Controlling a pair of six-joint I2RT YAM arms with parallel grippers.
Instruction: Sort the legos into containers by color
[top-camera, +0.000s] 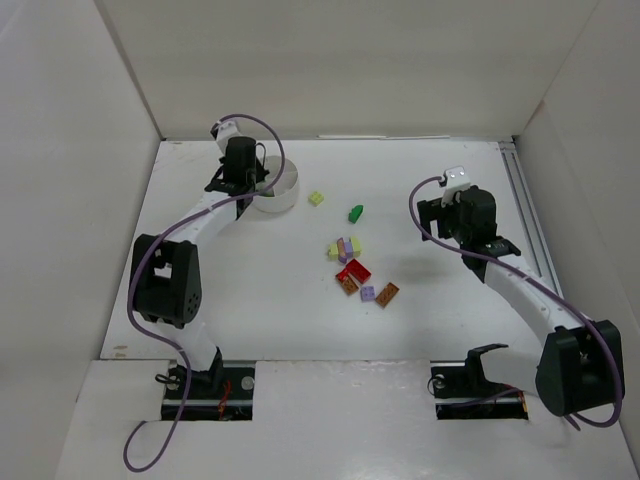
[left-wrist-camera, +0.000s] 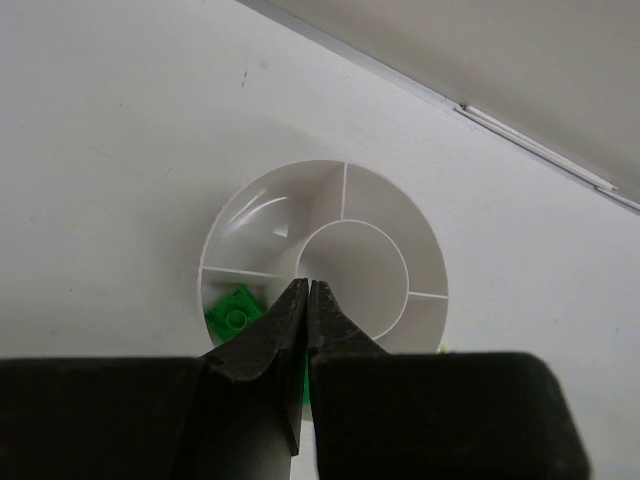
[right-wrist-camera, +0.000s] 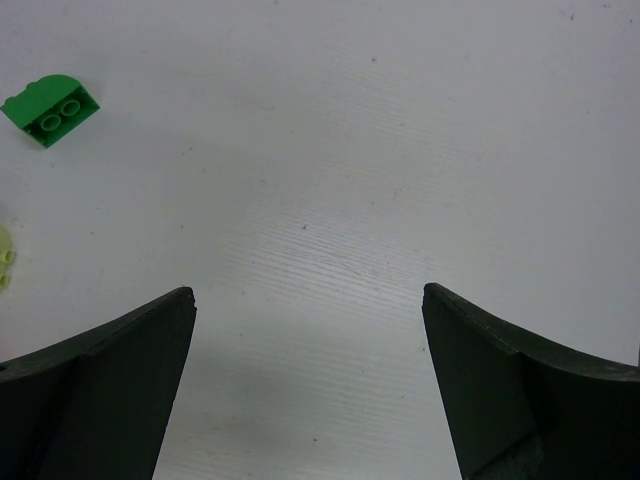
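- One green brick (left-wrist-camera: 235, 315) is seen in a wedge of the white divided dish (left-wrist-camera: 360, 270).
- The left gripper (left-wrist-camera: 307, 288) is pressed closed above the dish.
- The right gripper (right-wrist-camera: 308, 300) is spread wide; loose legos (top-camera: 352, 262) are scattered mid-table.

Left gripper (top-camera: 246, 186) seemingly over dish (top-camera: 287, 196), legos (top-camera: 352, 266) clustered apart

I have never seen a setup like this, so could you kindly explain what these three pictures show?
Two robot arms are bolted at the near edge of a white table. The overhead picture looks down from behind them; the others come from wrist cameras. The left gripper is shut on nothing, above a round divided dish with one green brick in a wedge. The right gripper is open, holding nothing. Loose on the table: a second green brick, a pale yellow brick and a mixed cluster.
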